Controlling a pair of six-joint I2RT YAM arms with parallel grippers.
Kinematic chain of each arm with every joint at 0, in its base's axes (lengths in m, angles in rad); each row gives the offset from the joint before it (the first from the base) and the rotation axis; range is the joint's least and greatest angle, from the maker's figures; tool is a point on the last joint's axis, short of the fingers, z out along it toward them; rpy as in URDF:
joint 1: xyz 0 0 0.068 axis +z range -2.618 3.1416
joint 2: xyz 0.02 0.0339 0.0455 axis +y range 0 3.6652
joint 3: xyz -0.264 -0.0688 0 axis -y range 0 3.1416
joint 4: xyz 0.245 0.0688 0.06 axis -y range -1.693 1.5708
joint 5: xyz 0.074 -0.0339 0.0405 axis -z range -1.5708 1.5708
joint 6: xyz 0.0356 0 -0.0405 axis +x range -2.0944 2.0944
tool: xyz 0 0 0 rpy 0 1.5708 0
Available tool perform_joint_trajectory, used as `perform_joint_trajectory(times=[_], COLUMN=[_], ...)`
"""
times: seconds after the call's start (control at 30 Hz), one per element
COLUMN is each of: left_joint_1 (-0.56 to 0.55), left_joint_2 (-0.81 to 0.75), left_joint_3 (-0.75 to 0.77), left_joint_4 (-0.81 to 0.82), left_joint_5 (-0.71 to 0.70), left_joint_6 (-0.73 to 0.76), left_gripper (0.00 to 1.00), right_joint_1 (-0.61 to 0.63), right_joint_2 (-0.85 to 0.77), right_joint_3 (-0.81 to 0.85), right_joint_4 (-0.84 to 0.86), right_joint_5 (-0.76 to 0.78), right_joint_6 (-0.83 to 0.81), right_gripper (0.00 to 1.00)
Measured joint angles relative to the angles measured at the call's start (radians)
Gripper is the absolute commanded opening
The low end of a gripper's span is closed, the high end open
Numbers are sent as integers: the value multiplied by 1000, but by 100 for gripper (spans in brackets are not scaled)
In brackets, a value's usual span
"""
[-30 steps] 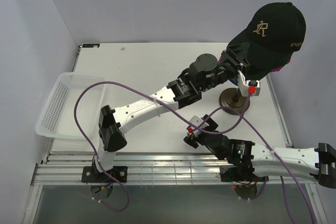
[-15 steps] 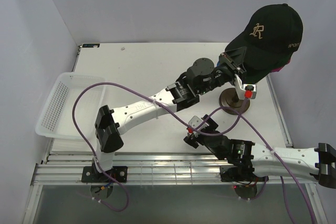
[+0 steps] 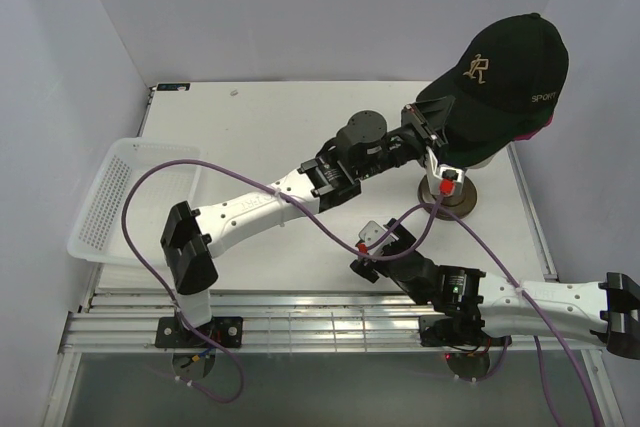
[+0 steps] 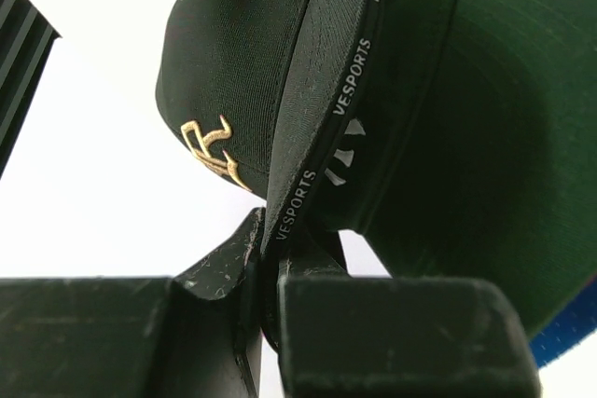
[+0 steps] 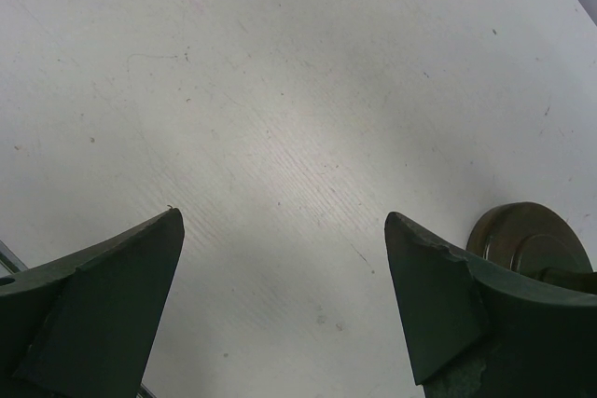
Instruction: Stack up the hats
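Observation:
The black cap with a gold emblem (image 3: 495, 72) sits on top of the stack at the back right. My left gripper (image 3: 432, 135) is shut on the edge of its brim. In the left wrist view the brim (image 4: 322, 128) runs down between the closed fingers of the left gripper (image 4: 266, 272), with the black crown (image 4: 233, 62) to its left. The dark green cap (image 4: 485, 137) lies beneath, and a strip of the blue cap (image 4: 571, 328) shows at the lower right. A sliver of the pink cap (image 3: 538, 130) peeks out under the black one. My right gripper (image 3: 372, 249) is open and empty over the table (image 5: 280, 118).
The stack rests on a mannequin stand with a dark round base (image 3: 447, 192), which also shows in the right wrist view (image 5: 530, 235). A white mesh basket (image 3: 125, 197) stands at the table's left edge. Purple cables loop over both arms.
My left gripper has pulled back to the left with the brim in it. The black cap has shifted left and settled lower on the stack. The right arm has not moved.

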Motion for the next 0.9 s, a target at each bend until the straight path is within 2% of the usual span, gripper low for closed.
perform_joint_trajectory(times=[0.43, 0.9], left_joint_1=[21, 21], left_joint_2=[-45, 0], left_joint_3=[-31, 47], left_joint_4=[-68, -145], left_joint_5=[76, 52], left_joint_6=[-17, -74], left_gripper=[0, 0], right_joint_1=[0, -15], right_joint_2=[0, 27], right_joint_3=[0, 0], right_joint_4=[0, -15], right_joint_5=[3, 6], right_joint_6=[0, 2], right_gripper=[93, 93])
